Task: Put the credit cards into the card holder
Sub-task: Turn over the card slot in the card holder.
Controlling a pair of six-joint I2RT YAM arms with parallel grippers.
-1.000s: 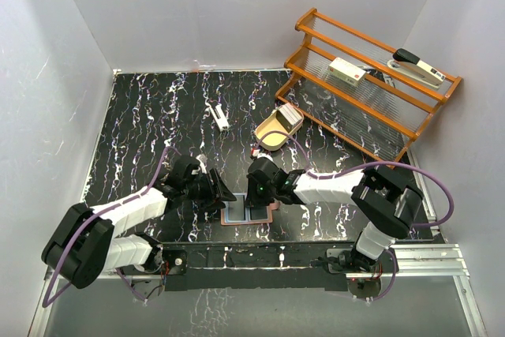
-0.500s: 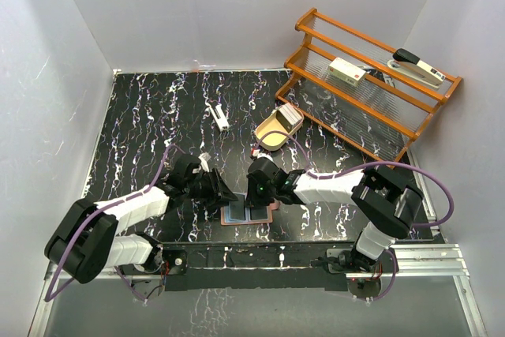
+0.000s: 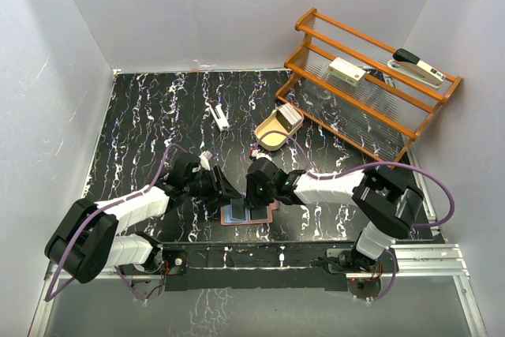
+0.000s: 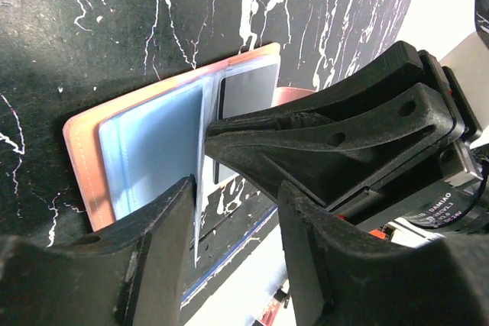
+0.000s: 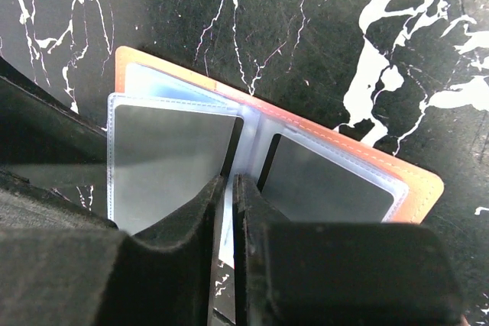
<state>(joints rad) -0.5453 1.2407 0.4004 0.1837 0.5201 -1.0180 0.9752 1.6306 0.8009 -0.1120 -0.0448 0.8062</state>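
The salmon-brown leather bifold card holder (image 3: 251, 215) lies open and flat by the near edge of the black, white-veined table (image 3: 158, 116), its clear blue-grey sleeves (image 5: 172, 150) fanned up. The black left gripper (image 4: 233, 204) stands apart astride one upright sleeve. The black right gripper (image 5: 229, 188) is nearly closed at the fold, perhaps pinching a sleeve.

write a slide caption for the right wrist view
right gripper, jaws nearly closed, at the spine of the open card holder
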